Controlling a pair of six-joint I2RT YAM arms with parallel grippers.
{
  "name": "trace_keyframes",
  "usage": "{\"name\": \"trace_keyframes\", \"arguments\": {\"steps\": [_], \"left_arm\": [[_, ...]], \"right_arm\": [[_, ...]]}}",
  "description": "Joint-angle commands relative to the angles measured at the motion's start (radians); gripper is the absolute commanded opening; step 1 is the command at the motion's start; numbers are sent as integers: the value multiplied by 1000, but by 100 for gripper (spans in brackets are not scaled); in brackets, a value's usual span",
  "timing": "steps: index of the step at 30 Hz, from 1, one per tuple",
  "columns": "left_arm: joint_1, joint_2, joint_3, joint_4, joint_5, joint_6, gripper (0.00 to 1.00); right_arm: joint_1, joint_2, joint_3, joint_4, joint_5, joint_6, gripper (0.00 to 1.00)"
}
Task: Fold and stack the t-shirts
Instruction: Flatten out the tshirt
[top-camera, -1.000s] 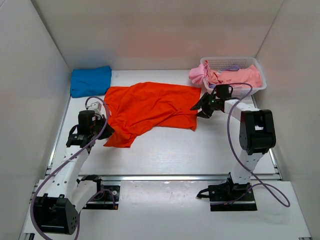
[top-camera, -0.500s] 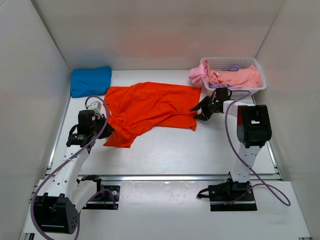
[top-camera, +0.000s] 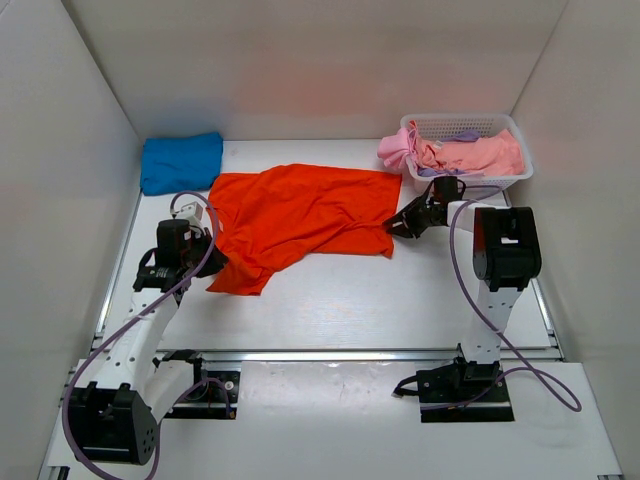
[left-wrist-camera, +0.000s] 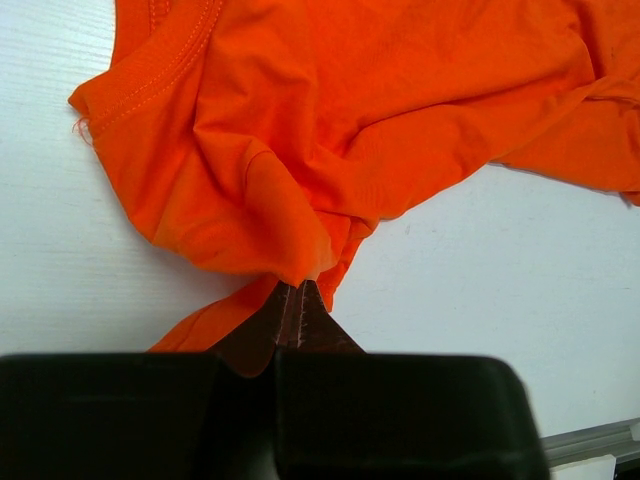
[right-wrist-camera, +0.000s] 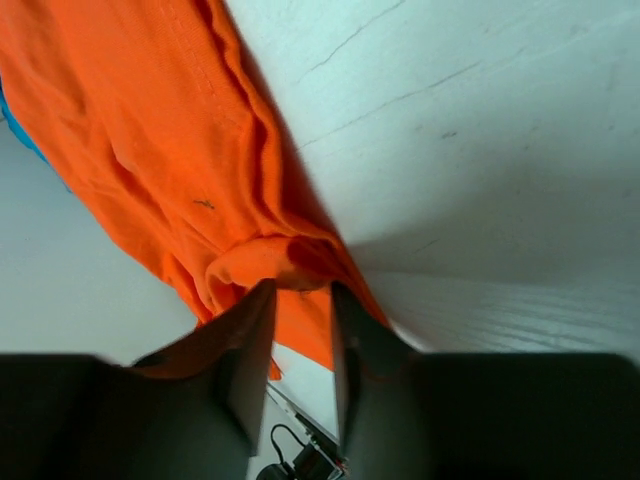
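Note:
The orange-red t-shirt (top-camera: 300, 215) lies spread and rumpled in the middle of the table. My left gripper (top-camera: 203, 256) is at its near left sleeve and is shut on a fold of the cloth, as the left wrist view (left-wrist-camera: 298, 288) shows, with the orange shirt (left-wrist-camera: 350, 120) spread beyond it. My right gripper (top-camera: 400, 222) is at the shirt's right edge. In the right wrist view (right-wrist-camera: 300, 300) its fingers stand apart, with a bunched fold of the orange shirt (right-wrist-camera: 150, 130) at their tips. The blue t-shirt (top-camera: 181, 162) lies folded at the back left.
A white lattice basket (top-camera: 455, 122) stands at the back right, with pink shirts (top-camera: 475, 155) and a bit of lilac cloth (top-camera: 463, 135) in it; one pink shirt hangs over its left rim. White walls close in the table on three sides.
My right gripper has moved left and down onto the orange shirt's right edge and its fingers have narrowed. The left arm and the shirt have hardly moved.

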Motion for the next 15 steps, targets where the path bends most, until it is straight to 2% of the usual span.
{"name": "trace_keyframes", "arguments": {"steps": [1,5,6,15], "left_arm": [[4,-9,16,22,3,12,0],[7,-10,16,25,6,1,0],[10,-7,19,20,7,5,0],[1,-6,25,14,-5,4,0]], "right_arm": [[-15,31,-8,-3,65,0,23],[-15,26,-15,0,65,14,14],[-14,26,-18,1,67,17,0],[-3,-58,-57,-10,111,2,0]]}}
